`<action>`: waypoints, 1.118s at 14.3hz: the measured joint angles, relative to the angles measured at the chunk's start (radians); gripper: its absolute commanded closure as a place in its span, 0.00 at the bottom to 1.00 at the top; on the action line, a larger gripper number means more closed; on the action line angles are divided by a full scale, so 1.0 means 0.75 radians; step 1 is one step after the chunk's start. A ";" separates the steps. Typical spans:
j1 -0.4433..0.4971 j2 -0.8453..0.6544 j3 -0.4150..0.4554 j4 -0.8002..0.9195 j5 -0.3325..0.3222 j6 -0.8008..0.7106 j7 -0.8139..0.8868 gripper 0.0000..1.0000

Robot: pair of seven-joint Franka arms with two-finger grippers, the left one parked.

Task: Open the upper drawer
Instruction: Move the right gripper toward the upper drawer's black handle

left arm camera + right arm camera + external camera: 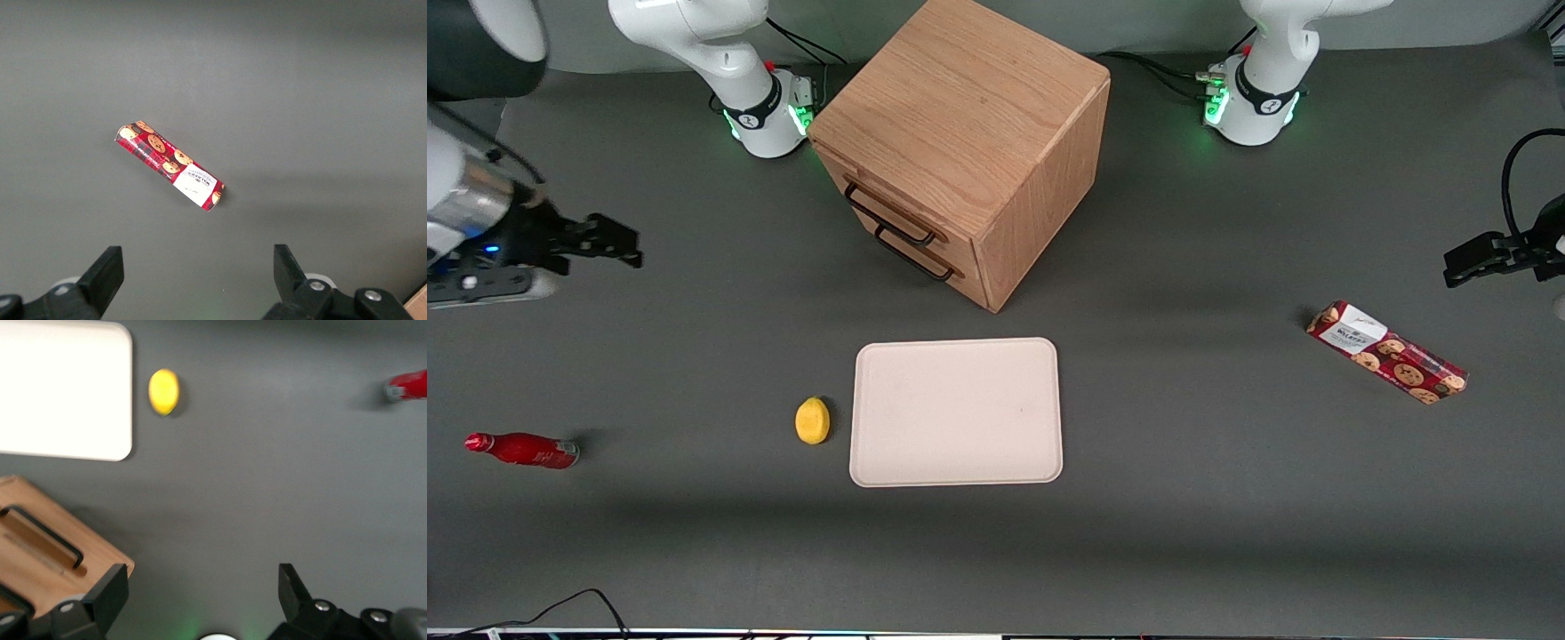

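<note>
The oak cabinet stands at the back middle of the table, its front turned toward the working arm's end. The upper drawer sits flush in the front, with its thin black handle above the lower drawer's handle. My right gripper hovers open above bare table, well out in front of the drawers, holding nothing. In the right wrist view the gripper is open over grey table, with a corner of the cabinet beside one finger.
A pale tray lies nearer the front camera than the cabinet, with a lemon beside it. A red bottle lies toward the working arm's end. A cookie box lies toward the parked arm's end.
</note>
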 measured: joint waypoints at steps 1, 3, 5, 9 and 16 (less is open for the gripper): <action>0.043 0.000 0.001 0.000 0.002 -0.013 0.000 0.00; 0.116 0.002 0.002 0.000 0.011 -0.019 0.000 0.00; 0.194 0.009 0.002 0.000 0.025 -0.021 0.000 0.00; 0.349 0.035 -0.016 0.001 0.054 -0.021 0.000 0.00; 0.519 0.085 -0.046 0.011 0.168 -0.017 0.001 0.00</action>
